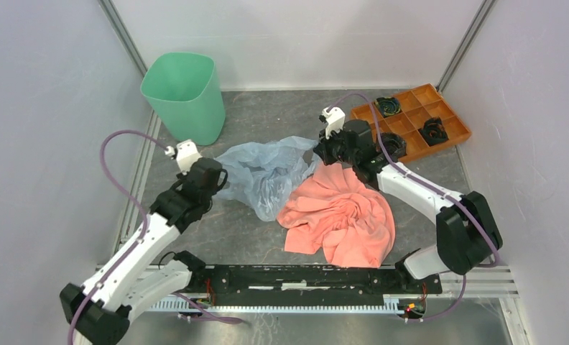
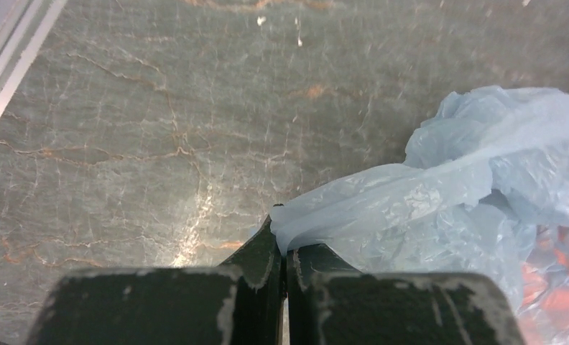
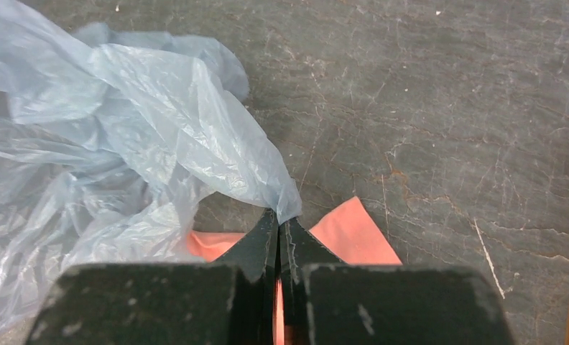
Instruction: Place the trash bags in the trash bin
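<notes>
My left hand (image 1: pixel 221 181) is clenched on the trash bag (image 1: pixel 267 171) at its left edge. In the left wrist view the two fingers meet at the bottom centre of the frame (image 2: pixel 281 241), with a fold of the pale blue film (image 2: pixel 447 194) nipped between them and the rest billowing off to the right. My right hand (image 1: pixel 318 150) grasps the same bag at its opposite, upper-right corner. In the right wrist view the fingers are pressed together (image 3: pixel 279 224) on a thin point of plastic (image 3: pixel 123 144) that spreads away to the left.

The bag hangs crumpled above the grey desk (image 1: pixel 224 237) in the middle of the top view, strung between my two hands. Its lower right part is seen against the salmon-pink cloth (image 1: pixel 343 215), which is heaped just right of centre — a corner of it shows under my right fingers (image 3: pixel 350 230).

The mint-green trash bin (image 1: pixel 184 97) stands upright in the upper left of the top view, mouth open, apart from the bag. An orange compartment tray (image 1: pixel 414 100) sits at the upper right, with dark things in a few of its cells.
</notes>
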Tool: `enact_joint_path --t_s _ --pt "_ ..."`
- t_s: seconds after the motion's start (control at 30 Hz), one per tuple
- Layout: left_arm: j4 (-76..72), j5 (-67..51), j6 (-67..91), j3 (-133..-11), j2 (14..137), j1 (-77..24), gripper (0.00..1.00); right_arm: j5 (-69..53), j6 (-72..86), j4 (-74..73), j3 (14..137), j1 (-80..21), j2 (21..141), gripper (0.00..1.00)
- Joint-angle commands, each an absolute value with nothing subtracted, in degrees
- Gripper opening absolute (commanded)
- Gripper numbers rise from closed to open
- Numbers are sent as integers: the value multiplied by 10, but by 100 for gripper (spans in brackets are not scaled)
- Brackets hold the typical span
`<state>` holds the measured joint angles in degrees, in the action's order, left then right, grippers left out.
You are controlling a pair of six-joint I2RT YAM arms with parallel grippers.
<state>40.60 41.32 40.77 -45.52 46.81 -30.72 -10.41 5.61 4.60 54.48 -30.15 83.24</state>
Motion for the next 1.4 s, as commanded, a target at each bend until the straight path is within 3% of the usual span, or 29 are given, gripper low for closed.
enact_joint_path --t_s 0.0,0.13,0.4,0.43,0.57,0.9,1.03,1.17,1.27,1.37 --pt "395 352 374 -479 533 -303 2 -102 40 45 549 -304 846 0" --pt "405 311 374 -489 593 -284 2 -75 36 31 552 -305 846 3" --pt "384 269 354 -496 566 -272 2 -61 20 2 572 -305 855 24" --pt "380 263 353 -493 561 -272 2 -70 20 2 573 -305 859 24" --pt "373 260 353 -485 555 -272 2 -133 43 28 566 -305 869 1" --pt "373 273 338 -518 575 -267 4 -201 158 126 572 -282 841 0" --pt "374 272 310 -637 603 -250 2 -202 165 77 690 -258 861 0" --pt "350 188 279 -812 598 -247 2 -194 116 24 817 -264 817 0" --pt "228 116 261 -812 529 -248 2 -147 53 111 758 -300 703 3" --pt "136 135 263 -722 466 -248 2 -121 42 246 615 -312 613 4"
